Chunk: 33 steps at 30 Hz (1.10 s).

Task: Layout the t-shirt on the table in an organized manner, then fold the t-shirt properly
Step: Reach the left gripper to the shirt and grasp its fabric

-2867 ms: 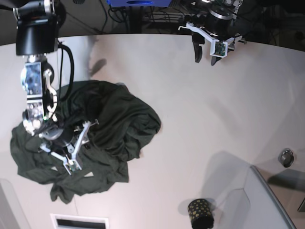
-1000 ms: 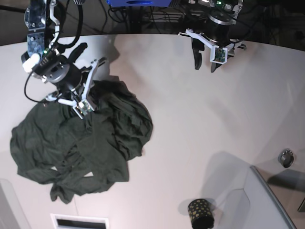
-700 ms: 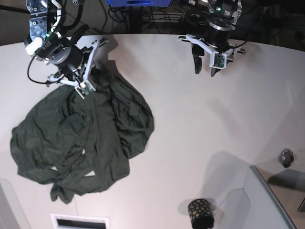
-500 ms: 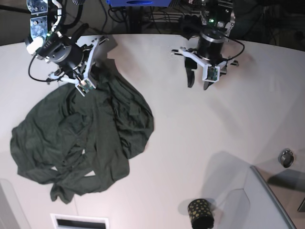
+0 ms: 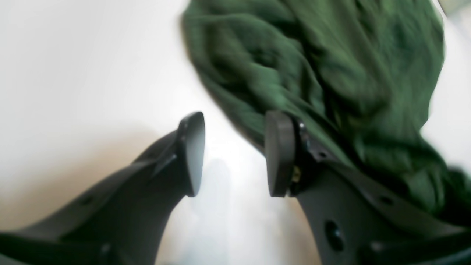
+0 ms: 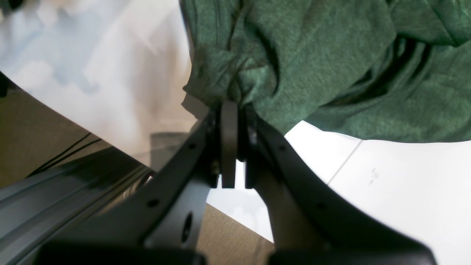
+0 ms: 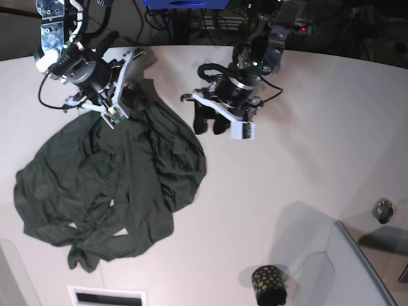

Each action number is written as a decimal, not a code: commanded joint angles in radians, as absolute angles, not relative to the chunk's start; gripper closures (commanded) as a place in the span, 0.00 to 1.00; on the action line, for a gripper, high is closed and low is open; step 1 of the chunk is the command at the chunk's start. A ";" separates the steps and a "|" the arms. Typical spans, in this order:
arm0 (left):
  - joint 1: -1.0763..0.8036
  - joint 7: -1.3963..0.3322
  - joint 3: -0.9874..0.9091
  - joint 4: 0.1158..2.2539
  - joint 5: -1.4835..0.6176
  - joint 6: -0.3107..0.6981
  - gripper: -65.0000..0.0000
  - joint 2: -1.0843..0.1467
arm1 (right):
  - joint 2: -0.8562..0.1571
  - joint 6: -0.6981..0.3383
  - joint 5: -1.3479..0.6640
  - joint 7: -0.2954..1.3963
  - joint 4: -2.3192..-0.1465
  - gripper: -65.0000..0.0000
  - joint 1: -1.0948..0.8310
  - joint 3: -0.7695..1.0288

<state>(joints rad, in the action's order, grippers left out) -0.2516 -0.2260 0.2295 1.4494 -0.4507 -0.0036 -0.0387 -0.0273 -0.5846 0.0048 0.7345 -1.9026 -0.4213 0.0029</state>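
The dark green t-shirt (image 7: 108, 185) lies crumpled on the left half of the white table (image 7: 287, 178), with one part drawn up toward the far left. My right gripper (image 7: 124, 101) is shut on that upper edge; the right wrist view shows its jaws (image 6: 230, 110) pinching a bunched fold of the t-shirt (image 6: 312, 55). My left gripper (image 7: 209, 125) hangs open just right of the shirt's upper right edge. In the left wrist view its fingers (image 5: 233, 147) have bare table between them, and the t-shirt (image 5: 331, 66) lies behind the right finger.
A black gold-dotted cup (image 7: 268, 285) stands near the front edge. A grey raised panel (image 7: 347, 268) fills the front right corner, with a small metal knob (image 7: 382, 210) beside it. A white slotted panel (image 7: 105, 296) sits at the front left.
My left arm swung from the table's far edge down and left to the shirt's right edge, still open. My right gripper carried the cloth toward the far left, then held still.
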 commanded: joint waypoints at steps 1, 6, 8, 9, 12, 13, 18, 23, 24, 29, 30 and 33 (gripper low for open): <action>-0.246 -0.209 0.228 1.463 -0.467 -0.005 0.60 -0.065 | -0.028 -0.585 -0.002 0.719 -1.917 0.99 -0.418 0.005; -0.246 -0.202 0.255 1.461 -0.486 -0.005 0.60 -0.111 | -0.030 -0.585 -0.002 0.719 -1.917 0.99 -0.420 0.005; -0.240 -0.202 0.262 1.461 -0.515 -0.005 0.60 -0.110 | -0.030 -0.585 -0.002 0.719 -1.917 0.99 -0.420 0.002; -0.236 -0.202 0.266 1.461 -0.539 -0.004 0.60 -0.110 | -0.030 -0.585 -0.002 0.719 -1.917 0.99 -0.420 0.001; -0.214 -0.202 0.268 1.461 -0.610 0.031 0.50 -0.110 | -0.030 -0.585 -0.002 0.719 -1.917 0.99 -0.420 0.001; -0.208 -0.202 0.268 1.460 -0.630 0.048 0.39 -0.110 | -0.030 -0.585 -0.002 0.719 -1.917 0.99 -0.420 0.001; -0.191 -0.205 0.255 1.423 -0.659 0.056 0.07 -0.110 | -0.030 -0.585 -0.002 0.719 -1.917 0.99 -0.420 0.002; -0.107 -0.208 0.266 1.251 -0.662 0.054 0.12 -0.056 | -0.030 -0.585 -0.002 0.719 -1.917 0.99 -0.420 0.001; -0.091 -0.208 0.266 1.221 -0.662 0.054 0.12 -0.044 | -0.030 -0.585 -0.002 0.719 -1.917 0.99 -0.420 0.001; -0.035 -0.208 0.266 1.129 -0.662 0.056 0.12 0.007 | -0.030 -0.585 -0.002 0.719 -1.917 0.99 -0.420 0.004; -0.022 -0.208 0.266 1.110 -0.662 0.058 0.12 0.015 | -0.030 -0.585 -0.002 0.719 -1.917 0.99 -0.420 0.004; 0.013 -0.208 0.266 1.047 -0.662 0.058 0.15 0.041 | -0.030 -0.585 -0.002 0.719 -1.917 0.99 -0.420 0.004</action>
<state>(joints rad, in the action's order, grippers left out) 0.0154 -0.1680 0.2646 1.0458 -0.6586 0.0788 0.0345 -0.0296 -0.5846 0.0078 0.7341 -1.9022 -0.4217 0.0010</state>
